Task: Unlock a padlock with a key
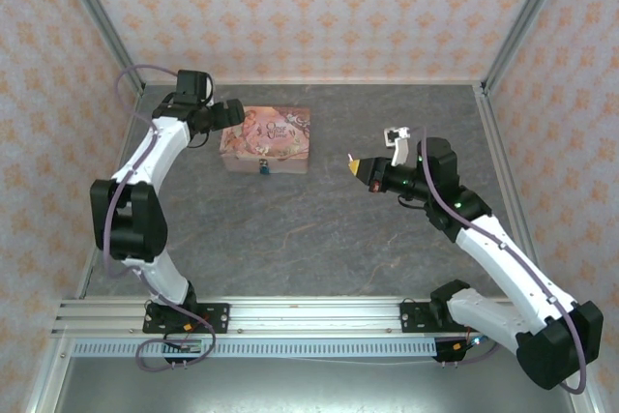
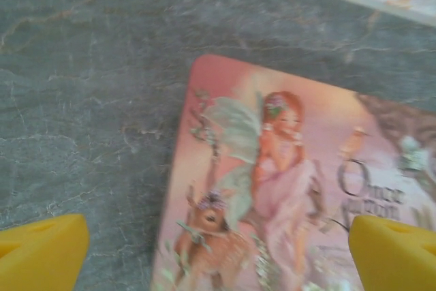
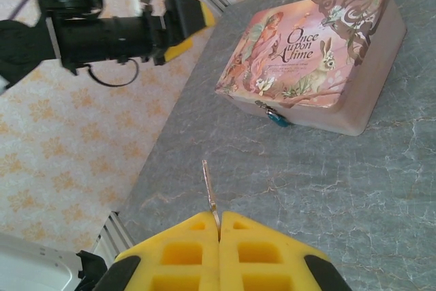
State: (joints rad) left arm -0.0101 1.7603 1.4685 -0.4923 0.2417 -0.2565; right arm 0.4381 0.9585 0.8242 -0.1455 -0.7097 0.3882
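Right wrist view: the right gripper (image 3: 219, 226), yellow jaws pinched shut on the key (image 3: 210, 192), points the blade toward 12 o'clock. The padlock (image 3: 277, 118) hangs off at 1 o'clock, on the front clasp of the pink box (image 3: 320, 46), well apart from the key tip. Seen from above, the padlock lies at 9 o'clock from that gripper. The left gripper (image 2: 218, 250) hovers wide open over the box's left end (nearer the box, but keyless). The key probably needs swinging right before closing in.
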